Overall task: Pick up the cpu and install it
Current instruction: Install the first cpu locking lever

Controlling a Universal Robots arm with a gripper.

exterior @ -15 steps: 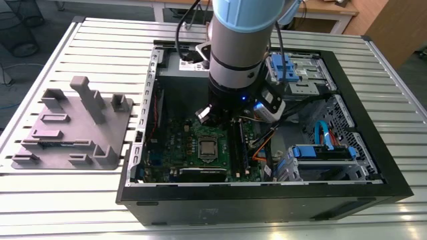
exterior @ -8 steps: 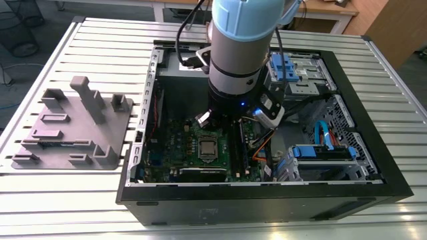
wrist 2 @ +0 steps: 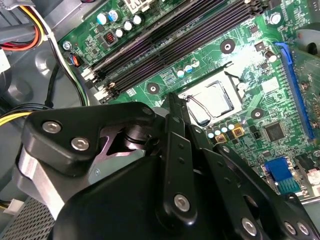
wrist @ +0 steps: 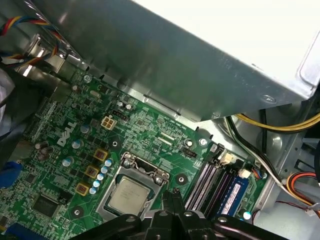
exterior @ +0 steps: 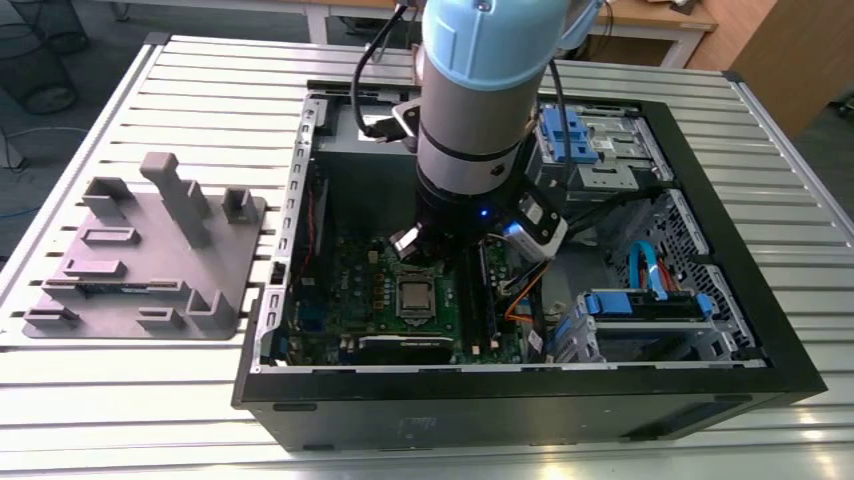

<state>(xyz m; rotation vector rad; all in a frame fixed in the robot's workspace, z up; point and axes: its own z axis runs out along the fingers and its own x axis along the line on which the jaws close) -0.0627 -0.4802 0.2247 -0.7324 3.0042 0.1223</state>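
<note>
Inside the open black computer case (exterior: 534, 395) on the slatted tabletop (exterior: 200, 80), we see the small square silvery-beige cpu (wrist: 129, 196) lying flat in its socket on the green motherboard (wrist: 60, 165), just beyond our clenched, empty black jaws.

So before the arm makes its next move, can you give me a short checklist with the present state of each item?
1. The cpu sits inside the socket frame on the motherboard: ok, seen in both wrist views.
2. Cpu lies flat and square in the frame: looks ok, full seating cannot tell.
3. The gripper holds nothing: ok, fingertips together, nothing between them.
4. Gripper clear of the cpu: ok, its tip is beside the socket, not on the lid.
5. Socket frame latched: cannot tell.
6. Arm clear of the computer case walls: ok in the exterior view.
</note>
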